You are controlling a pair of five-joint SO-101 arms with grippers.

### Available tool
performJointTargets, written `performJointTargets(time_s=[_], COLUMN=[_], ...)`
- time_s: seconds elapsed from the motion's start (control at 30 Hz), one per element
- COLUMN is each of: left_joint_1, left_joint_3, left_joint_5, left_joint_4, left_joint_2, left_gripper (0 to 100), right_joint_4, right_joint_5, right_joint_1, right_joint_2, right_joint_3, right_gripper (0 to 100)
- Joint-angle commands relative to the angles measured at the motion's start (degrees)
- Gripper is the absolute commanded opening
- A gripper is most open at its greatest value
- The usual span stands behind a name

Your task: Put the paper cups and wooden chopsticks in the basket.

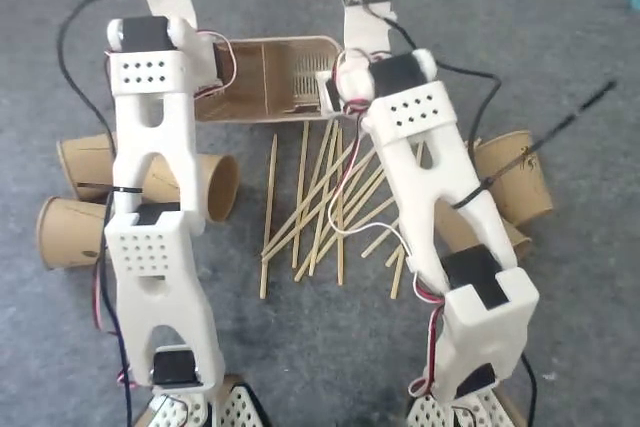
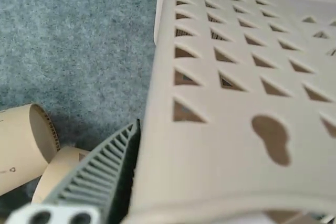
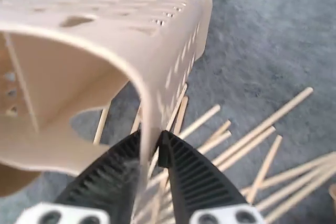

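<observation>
Gripping: the right gripper (image 3: 150, 141) pinches the rim edge of the basket (image 3: 178, 19), with one black jaw on each side of the wall.
Left gripper: the left gripper (image 2: 134, 137) sits against the basket's perforated outer wall at the opposite end. It is clamped shut, not spread.
Basket: beige plastic, tipped so the opening faces the right wrist camera. It sits at the far side of the grey mat (image 1: 560, 47), between the two arm tips. Can't tell if it touches the mat.
Chopsticks: the wooden chopsticks (image 1: 320, 197) lie scattered in a loose fan on the mat between the arms, just in front of the basket. A few ends run under its lowered edge.
Cups, left side: three paper cups (image 1: 70, 232) lie on their sides by the left arm, outside the basket. One is partly under the arm, with its mouth toward the chopsticks.
Cups, right side: two more paper cups (image 1: 515, 182) lie on their sides beside the right arm, one partly hidden by it.
</observation>
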Motion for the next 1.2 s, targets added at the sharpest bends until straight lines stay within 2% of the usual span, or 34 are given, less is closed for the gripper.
performJointTargets(time_s=[0.0, 0.13, 0.4, 0.77, 1.0, 1.17], left_joint_1=[-1.05, -0.88, 1.58, -0.44, -7.38, -9.32], left_joint_3=[0.66, 6.64, 19.74, 20.00, 21.67, 31.87], left_joint_5=[0.79, -0.53, -5.36, -10.55, -11.96, -11.96], left_joint_4=[1.67, 1.67, 1.41, 1.58, 1.67, 1.32], left_joint_2=[-6.86, -13.71, -22.42, -27.78, -41.93, -53.80], left_gripper=[1, 2, 17, 18, 18, 18], right_joint_4=[8.48, 14.55, 22.37, 22.20, 21.23, 21.49], right_joint_5=[2.37, 2.81, 2.64, 4.48, 3.78, 2.90], right_joint_1=[1.63, 2.07, 1.89, 1.80, 1.98, 1.80], right_joint_2=[1.10, 7.69, 16.92, 17.27, 19.38, 20.00], right_joint_3=[-11.60, -19.87, -34.11, -36.13, -35.96, -36.04], right_gripper=[0.7, 0.7, 0.7, 0.7, 0.7, 0.7])
